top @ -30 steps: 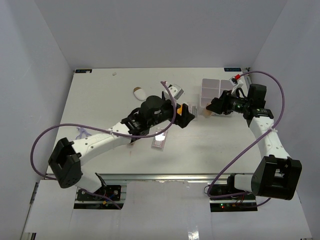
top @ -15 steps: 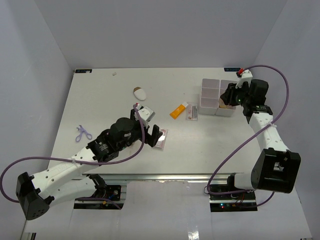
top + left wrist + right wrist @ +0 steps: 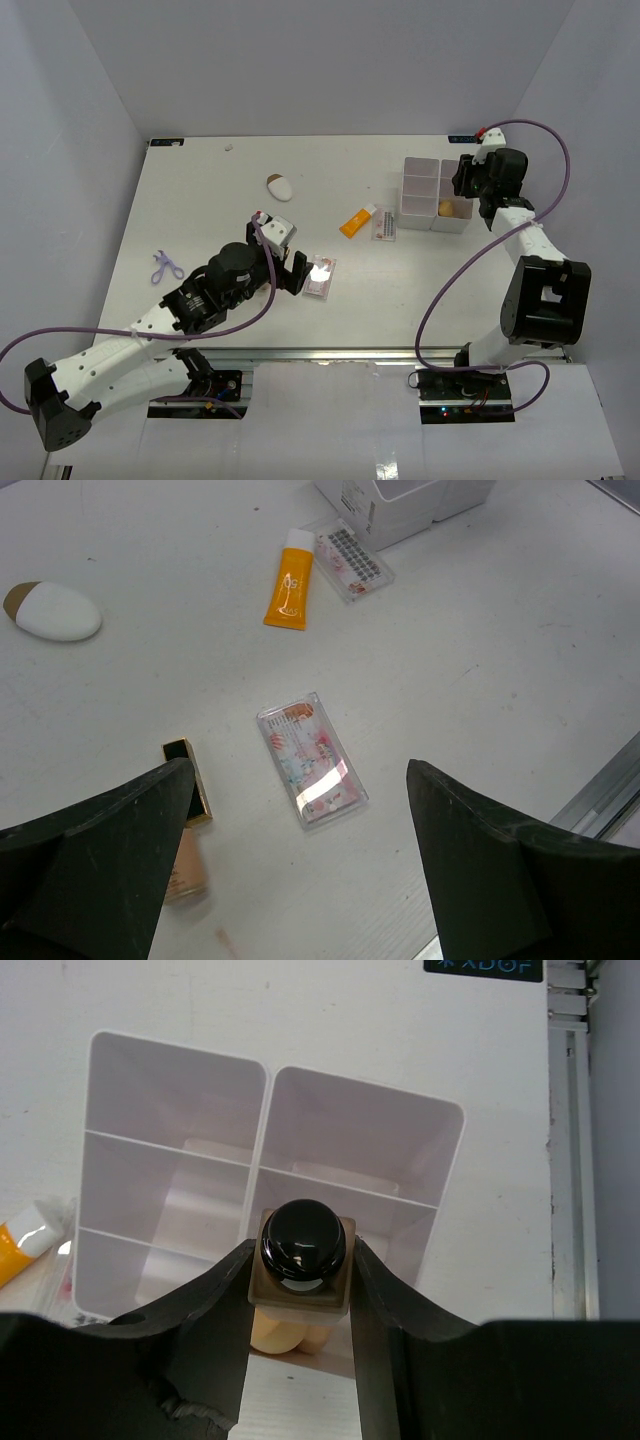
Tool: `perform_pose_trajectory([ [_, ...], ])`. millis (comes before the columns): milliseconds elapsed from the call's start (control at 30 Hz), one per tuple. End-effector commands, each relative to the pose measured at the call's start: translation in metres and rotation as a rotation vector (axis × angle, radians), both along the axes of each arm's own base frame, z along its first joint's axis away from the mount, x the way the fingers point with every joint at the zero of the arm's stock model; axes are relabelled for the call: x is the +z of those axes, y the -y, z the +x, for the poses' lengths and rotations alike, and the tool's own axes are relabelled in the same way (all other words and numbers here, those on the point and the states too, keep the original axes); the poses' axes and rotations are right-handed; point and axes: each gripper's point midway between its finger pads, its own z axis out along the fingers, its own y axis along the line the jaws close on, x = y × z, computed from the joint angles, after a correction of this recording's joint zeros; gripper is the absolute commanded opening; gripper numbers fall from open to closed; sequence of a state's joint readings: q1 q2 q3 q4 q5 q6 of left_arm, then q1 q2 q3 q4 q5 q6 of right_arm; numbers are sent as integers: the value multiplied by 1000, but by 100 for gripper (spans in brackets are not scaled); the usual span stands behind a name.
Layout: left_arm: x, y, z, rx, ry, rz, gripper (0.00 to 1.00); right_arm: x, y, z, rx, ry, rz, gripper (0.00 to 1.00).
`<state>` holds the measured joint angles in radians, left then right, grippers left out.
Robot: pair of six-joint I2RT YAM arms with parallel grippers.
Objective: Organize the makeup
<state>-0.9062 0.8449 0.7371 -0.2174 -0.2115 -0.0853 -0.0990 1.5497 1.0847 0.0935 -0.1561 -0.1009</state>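
Plainly, the right gripper (image 3: 303,1265) is clamped on the tan dark-capped bottle (image 3: 303,1240), pinching its shoulder just under the cap and holding it upright over the white box (image 3: 370,1089). Below it, tan sponges (image 3: 285,1335) lie in the near compartment; whether the bottle hangs over them or over the divider, I cannot tell. Released onto soft sponges it would likely topple; on the divider it could catch and tip out. The left gripper (image 3: 298,768) hovers with jaws wide apart above a clear-pink palette (image 3: 315,780). A second bottle (image 3: 190,858) lies just beside one finger, so a careless descent could set it rolling.
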Motion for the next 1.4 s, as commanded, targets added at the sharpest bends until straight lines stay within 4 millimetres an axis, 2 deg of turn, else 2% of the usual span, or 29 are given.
perform_pose_trajectory([
  [0, -4, -6, 4, 27, 5, 18, 98, 44, 23, 29, -98, 188, -55, 9],
  [567, -8, -6, 5, 35, 3, 29, 98, 7, 32, 33, -145, 161, -65, 19],
  [733, -10, -6, 6, 37, -1, 32, 98, -4, 34, 32, -151, 148, -65, 39],
  [900, -13, -5, 6, 34, -6, 34, 98, -5, 36, 30, -156, 145, -53, 51],
  [1033, -14, -5, 6, 35, -7, 33, 98, 2, 36, 26, -143, 149, -39, 67],
  [1200, -11, -1, 1, 14, -22, -5, 98, 20, 36, 13, -119, 158, -13, 71],
  [1300, -11, 1, -1, 12, -48, -31, 98, 48, 31, -4, -66, 182, -11, 75],
  [1367, -15, 1, -3, 29, -97, -41, 98, 64, 9, -27, 102, 174, -52, 81],
])
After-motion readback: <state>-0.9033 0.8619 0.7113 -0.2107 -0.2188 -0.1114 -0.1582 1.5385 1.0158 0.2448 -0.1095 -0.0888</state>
